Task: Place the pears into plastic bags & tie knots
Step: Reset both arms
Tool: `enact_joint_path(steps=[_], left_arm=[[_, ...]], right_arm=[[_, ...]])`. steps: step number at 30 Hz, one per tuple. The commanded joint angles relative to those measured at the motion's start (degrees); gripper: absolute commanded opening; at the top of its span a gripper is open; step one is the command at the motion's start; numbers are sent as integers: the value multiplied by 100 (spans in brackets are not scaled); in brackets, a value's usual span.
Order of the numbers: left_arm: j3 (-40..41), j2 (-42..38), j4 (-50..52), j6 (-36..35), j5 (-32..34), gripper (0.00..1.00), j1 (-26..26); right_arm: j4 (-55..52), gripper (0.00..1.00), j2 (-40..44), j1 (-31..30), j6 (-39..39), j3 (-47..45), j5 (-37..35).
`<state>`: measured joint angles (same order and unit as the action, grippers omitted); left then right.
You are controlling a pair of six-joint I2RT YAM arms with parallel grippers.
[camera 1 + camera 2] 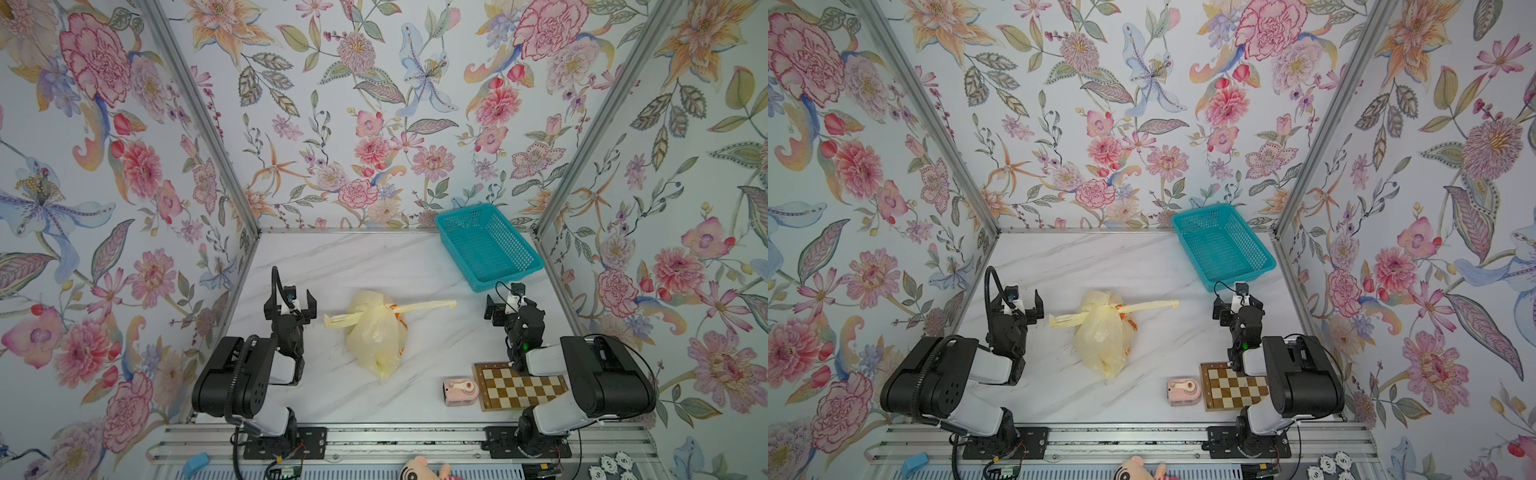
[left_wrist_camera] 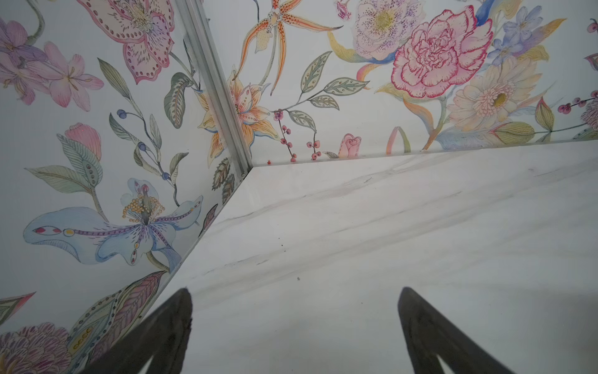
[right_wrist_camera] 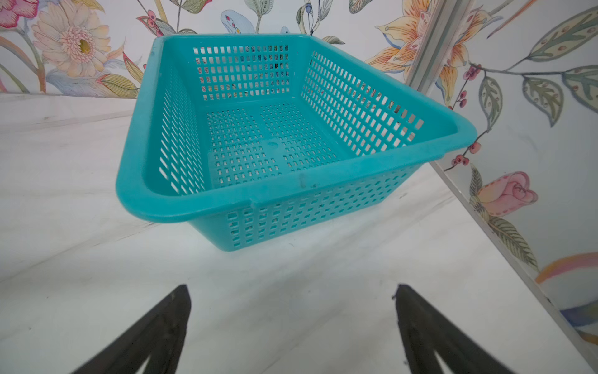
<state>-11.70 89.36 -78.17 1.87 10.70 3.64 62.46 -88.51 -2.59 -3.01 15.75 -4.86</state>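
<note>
Plastic bag (image 1: 374, 332) (image 1: 1100, 336) is lying on the worktop (image 1: 374, 266) midway between the two grippers, and neither one is touching it! Left gripper (image 1: 289, 303) (image 1: 1016, 301) is hovering with its fingers (image 2: 168, 330) spread wide. In the left wrist view they are framing only bare marble and the corner of the flowered walls. Right gripper (image 1: 513, 307) (image 1: 1237, 309) is likewise hanging with its fingers (image 3: 427, 330) splayed apart and nothing between them.

Moving outward from the left fingers, the bag is sitting just beside them. One twisted handle tail (image 1: 340, 320) is pointing toward that gripper, its end close to the nearer finger but apart from it. The other handle tail (image 1: 428, 306) is stretching across the worktop toward the right gripper, ending well short of it. Both tails are meeting at a knot (image 1: 390, 308) at the bag's neck, where orange print is showing. Pale rounded shapes, the pears (image 1: 384, 365), are showing dimly through the yellow film; how many, I cannot tell.

Beyond the right fingers, the teal basket (image 1: 511, 278) (image 3: 291, 191) is standing in the far corner, filling the right wrist view. Nearer the robot's base, a chessboard (image 1: 519, 386) is lying flat under the right arm, with a small pink toy (image 1: 459, 390) just beside its edge.
</note>
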Motion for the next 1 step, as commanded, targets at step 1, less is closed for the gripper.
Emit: enact_joint_path(steps=[1], left_arm=[[-47, -24, -170, -90, -49, 100, -12]], right_arm=[[209, 99, 15, 25, 46, 3, 24]])
